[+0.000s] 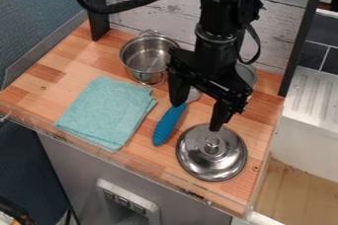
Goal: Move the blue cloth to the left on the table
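Lid (212, 153) nearest, spoon (169, 124) beside it, the cloth (109, 111) lies flat on the table's (53, 73) left side, clear of the wide-spread, empty gripper (196, 117), so the move looks either finished or unstarted.

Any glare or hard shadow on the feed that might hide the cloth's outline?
Camera view: bright highlights on the metal lid and the steel pot; no glare or hard shadow across the blue cloth, its outline distinct from the wood.

Blue cloth (107, 110), pale turquoise, folded into a layered, four-sided pad; lies flat at left on the table (49, 73), beside its near edge.
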`<state>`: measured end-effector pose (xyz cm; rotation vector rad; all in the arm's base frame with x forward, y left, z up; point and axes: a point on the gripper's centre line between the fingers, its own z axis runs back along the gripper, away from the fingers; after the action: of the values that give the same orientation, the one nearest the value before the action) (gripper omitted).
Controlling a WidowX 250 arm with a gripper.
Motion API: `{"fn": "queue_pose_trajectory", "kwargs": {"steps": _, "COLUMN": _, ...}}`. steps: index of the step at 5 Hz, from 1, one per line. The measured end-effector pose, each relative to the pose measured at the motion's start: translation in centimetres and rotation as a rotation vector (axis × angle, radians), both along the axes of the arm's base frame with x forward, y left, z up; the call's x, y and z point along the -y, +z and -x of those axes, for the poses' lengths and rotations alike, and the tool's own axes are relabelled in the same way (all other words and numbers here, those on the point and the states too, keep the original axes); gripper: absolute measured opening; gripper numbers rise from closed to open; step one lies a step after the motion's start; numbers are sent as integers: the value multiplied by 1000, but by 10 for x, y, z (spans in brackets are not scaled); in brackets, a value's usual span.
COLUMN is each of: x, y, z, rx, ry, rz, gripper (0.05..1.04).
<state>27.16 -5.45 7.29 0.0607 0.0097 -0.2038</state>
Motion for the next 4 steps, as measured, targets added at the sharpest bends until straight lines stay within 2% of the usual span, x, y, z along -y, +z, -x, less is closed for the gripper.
{"fn": "queue_pose_trajectory", "kwargs": {"steps": 1, "x": 0, "y": -7, "z": 3, "rx": -26, "ry": 0, "rz": -3, "gripper": 1001}}
{"fn": "queue_pose_trajectory", "kwargs": {"steps": 2, "x": -22, "y": -9, "z": 5, "rx": -30, "ry": 59, "rz": 24, "gripper": 1001}}
{"fn": "queue_pose_trajectory", "kwargs": {"steps": 3, "x": -48, "y": -4, "z": 11, "rx": 20, "ry": 99, "rz": 35, "gripper": 1001}}
{"fn": "queue_pose_trajectory", "kwargs": {"steps": 4, "x": -79, "y": -13, "z": 18, "rx": 55, "ry": 155, "rz": 21, "gripper": 1001}}
